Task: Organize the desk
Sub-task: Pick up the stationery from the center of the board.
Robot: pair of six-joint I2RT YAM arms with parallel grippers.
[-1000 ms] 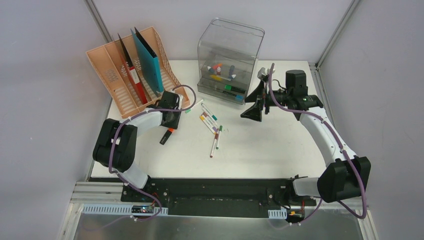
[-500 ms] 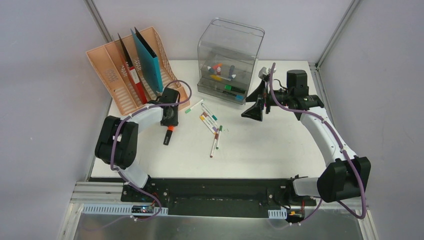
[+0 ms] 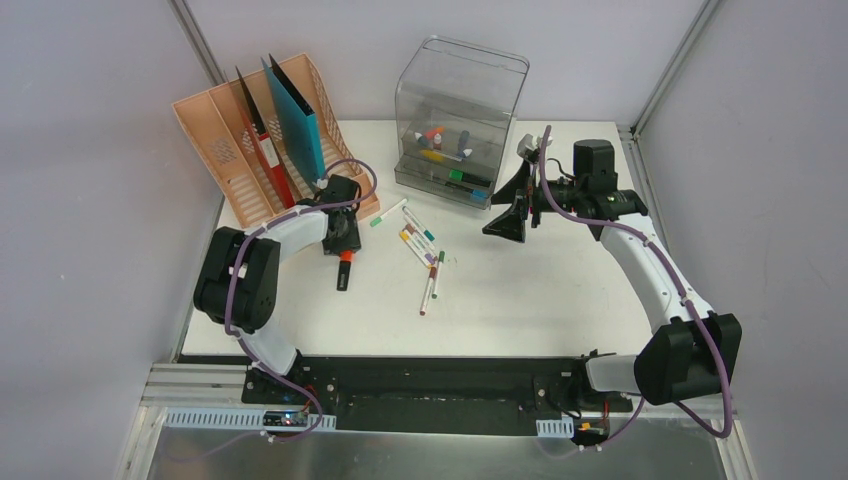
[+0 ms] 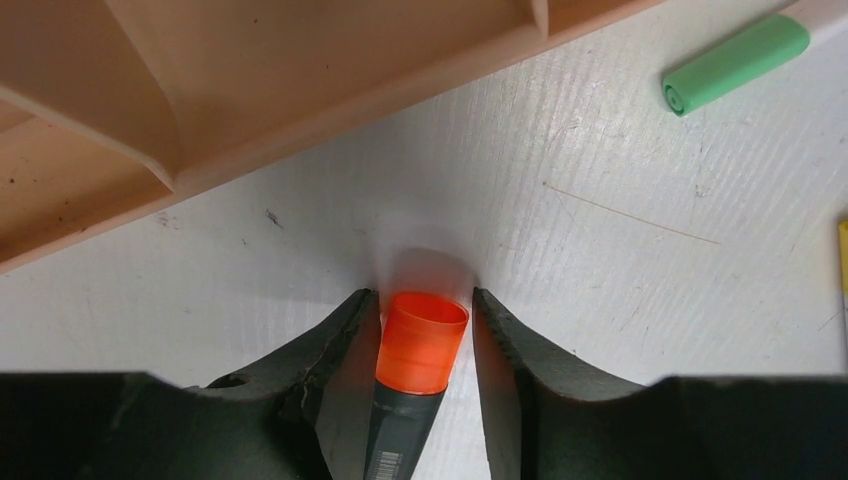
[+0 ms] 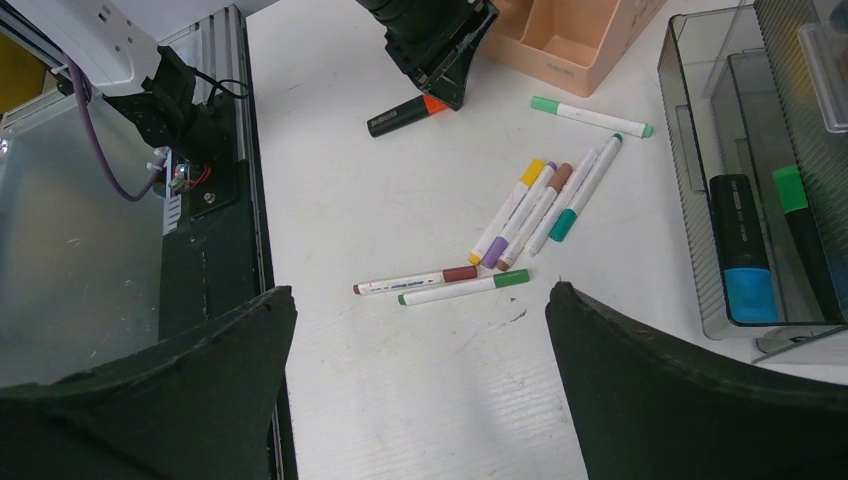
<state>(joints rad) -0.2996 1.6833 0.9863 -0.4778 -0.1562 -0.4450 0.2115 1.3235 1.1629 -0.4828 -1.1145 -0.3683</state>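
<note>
On the white desk (image 3: 560, 290) lies a black highlighter with an orange cap (image 3: 343, 274). My left gripper (image 3: 343, 247) straddles its cap end right in front of the peach file rack (image 3: 250, 150). In the left wrist view the orange cap (image 4: 422, 342) sits between the fingers of the left gripper (image 4: 420, 305); the left finger touches it and a narrow gap shows on the right. My right gripper (image 3: 510, 215) hovers wide open and empty above the desk, beside the clear drawer box (image 3: 460, 110). The right gripper (image 5: 420, 300) looks across the desk at loose markers.
Several loose markers (image 3: 420, 240) lie mid-desk, with two more (image 3: 432, 282) nearer the front. A green-capped marker (image 4: 735, 63) lies by the rack's corner (image 4: 200, 90). The drawer box (image 5: 740, 200) holds highlighters. Folders stand in the rack.
The left gripper has shifted slightly towards the rack and turned the highlighter from slanted to nearly straight. Its jaws have widened a little around the cap. The right arm has not moved.
</note>
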